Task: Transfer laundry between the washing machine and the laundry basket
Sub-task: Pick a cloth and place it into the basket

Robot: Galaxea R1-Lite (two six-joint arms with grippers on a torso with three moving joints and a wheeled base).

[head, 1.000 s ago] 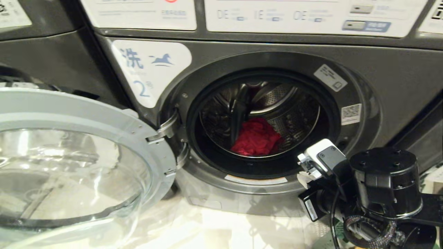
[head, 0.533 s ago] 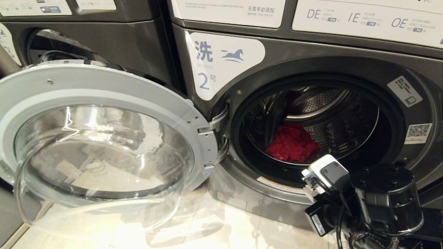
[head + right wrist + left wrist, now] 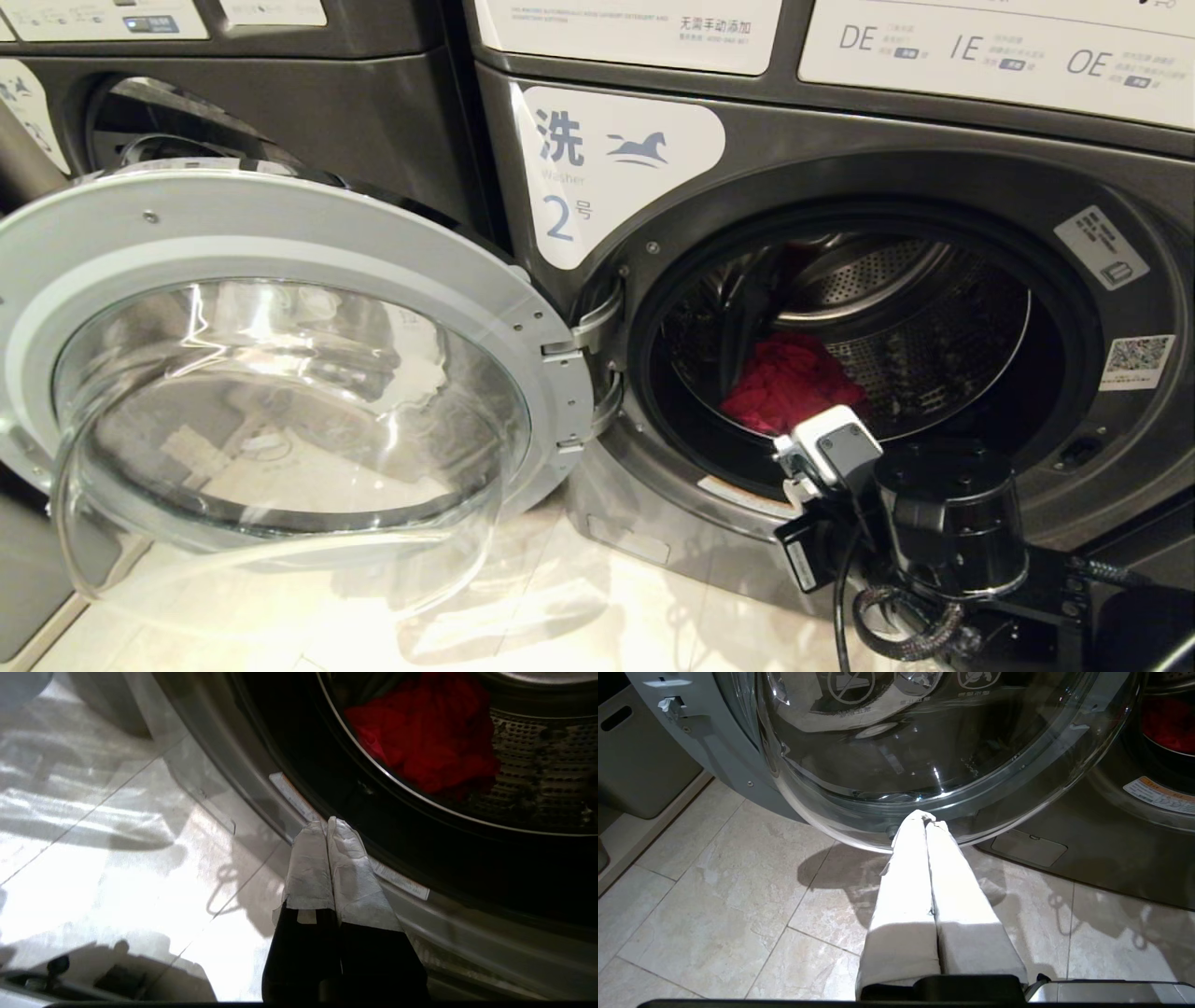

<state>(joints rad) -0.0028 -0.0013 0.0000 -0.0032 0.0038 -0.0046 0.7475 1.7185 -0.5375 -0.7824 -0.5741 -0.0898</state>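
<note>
You face the washing machine [image 3: 840, 187] marked number two, its round glass door [image 3: 280, 373] swung fully open to the left over the tiled floor [image 3: 560, 616]. Inside the steel drum [image 3: 934, 317] a single red garment [image 3: 789, 378] lies bunched toward the front lower edge of the drum, untouched. No laundry basket shows in the head view, so judge the transfer as barely begun: the door is open, the pick and the carry are all left.

Your right claw [image 3: 328, 823] sits low at the front lip of the machine's opening, fingers pressed together and holding nothing, aimed up toward the red garment. You will need to part them before reaching in. Your left claw [image 3: 927, 819] is also closed and empty, parked low beneath the bottom edge of the glass door.

Against the earlier pictures, the whole view has swung, so the camera moved; the right arm now sits closer to the drum mouth.
</note>
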